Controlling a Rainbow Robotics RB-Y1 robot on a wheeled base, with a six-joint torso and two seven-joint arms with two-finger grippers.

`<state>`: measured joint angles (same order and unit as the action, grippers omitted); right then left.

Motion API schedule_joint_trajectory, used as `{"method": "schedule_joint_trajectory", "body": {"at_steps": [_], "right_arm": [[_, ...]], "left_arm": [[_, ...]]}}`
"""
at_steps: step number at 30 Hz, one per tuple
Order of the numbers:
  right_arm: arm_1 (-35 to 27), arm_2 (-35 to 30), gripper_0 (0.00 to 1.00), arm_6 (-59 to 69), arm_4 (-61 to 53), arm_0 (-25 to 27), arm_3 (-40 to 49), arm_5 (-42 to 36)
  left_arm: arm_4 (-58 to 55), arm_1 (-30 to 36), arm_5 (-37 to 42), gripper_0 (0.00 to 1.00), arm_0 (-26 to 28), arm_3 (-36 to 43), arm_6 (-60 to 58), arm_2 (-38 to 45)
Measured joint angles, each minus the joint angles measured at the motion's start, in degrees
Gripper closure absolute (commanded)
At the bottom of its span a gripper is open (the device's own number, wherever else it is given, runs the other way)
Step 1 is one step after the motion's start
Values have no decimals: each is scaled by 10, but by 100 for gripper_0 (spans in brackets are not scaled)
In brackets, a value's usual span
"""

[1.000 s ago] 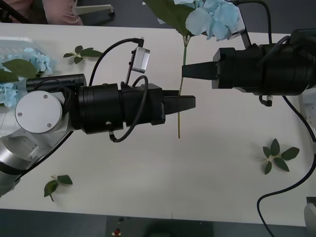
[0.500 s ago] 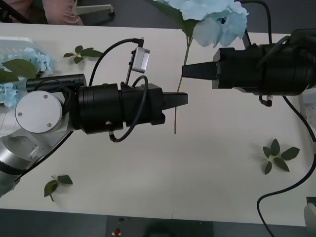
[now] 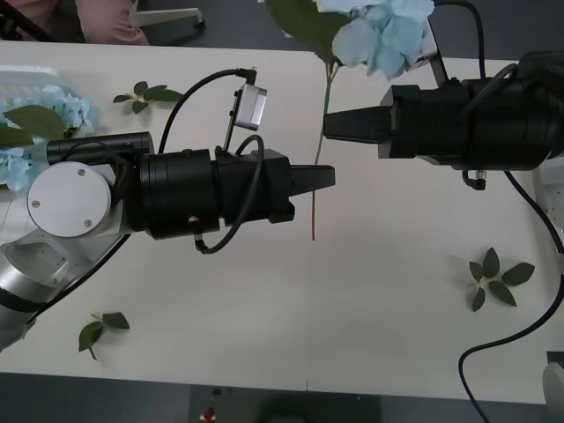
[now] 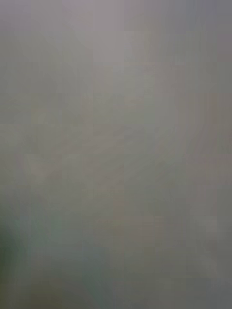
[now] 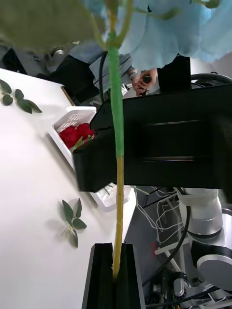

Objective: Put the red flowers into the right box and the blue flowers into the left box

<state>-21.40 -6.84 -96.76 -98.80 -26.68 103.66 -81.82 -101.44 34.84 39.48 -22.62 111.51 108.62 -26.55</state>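
A blue flower hangs over the table's far middle, its pale head (image 3: 388,31) at the back edge and its thin stem (image 3: 315,211) running toward me. My left gripper (image 3: 324,176) is shut on the lower stem; the left wrist view shows the stem (image 5: 116,96) pinched between its black fingers (image 5: 102,280). My right gripper (image 3: 328,125) sits against the stem just beyond the left one. Other blue flowers (image 3: 62,110) lie in the left box (image 3: 26,75). Red flowers (image 5: 77,135) lie in the right box (image 5: 67,118).
Loose green leaf sprigs lie at the far left (image 3: 150,92), the near left (image 3: 101,328) and the right (image 3: 498,278) of the white table (image 3: 397,335). The right arm's cable (image 3: 520,335) loops over the table's right side.
The left gripper's fingers were spread around the stem a second ago and have shut on it. The flower head has swayed and the stem's lower end has shifted slightly left.
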Motion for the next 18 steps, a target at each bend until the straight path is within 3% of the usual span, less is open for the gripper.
{"method": "schedule_joint_trajectory", "body": {"at_steps": [8, 18], "right_arm": [[0, 0, 0, 0, 0, 0, 0, 0], [0, -3, 0, 0, 0, 0, 0, 0]], "left_arm": [[-26, 25, 0, 100, 0, 0, 0, 0], [-139, 152, 0, 100, 0, -1, 0, 14]]}}
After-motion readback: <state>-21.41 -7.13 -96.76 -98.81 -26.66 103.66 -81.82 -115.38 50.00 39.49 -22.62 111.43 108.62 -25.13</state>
